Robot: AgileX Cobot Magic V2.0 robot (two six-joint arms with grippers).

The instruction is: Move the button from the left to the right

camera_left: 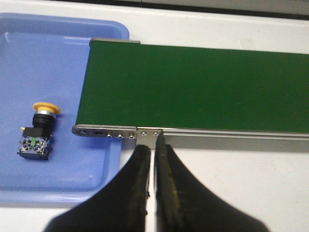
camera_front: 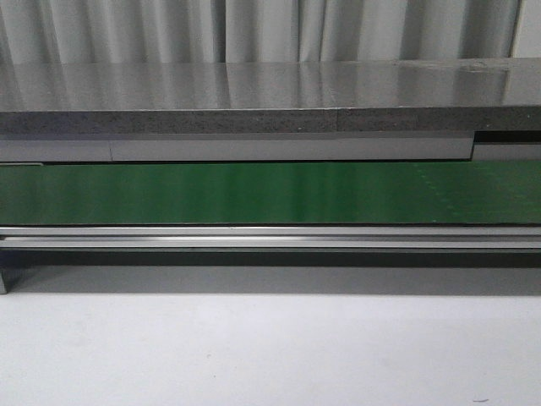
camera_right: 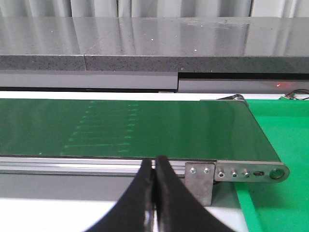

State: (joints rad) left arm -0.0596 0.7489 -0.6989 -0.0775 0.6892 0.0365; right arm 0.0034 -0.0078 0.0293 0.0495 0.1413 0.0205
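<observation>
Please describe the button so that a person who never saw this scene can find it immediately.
Start from the long green conveyor belt; just past its end lies a blue tray. The button is the only thing in that tray, lying on its side: a round yellow cap on a black boxy body.

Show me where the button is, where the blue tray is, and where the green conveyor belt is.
button [camera_left: 39,129]: left wrist view, on the black collar below its yellow cap.
blue tray [camera_left: 53,58]: left wrist view, on bare tray floor above the button.
green conveyor belt [camera_left: 193,87]: left wrist view, on the middle of the belt surface.
</observation>
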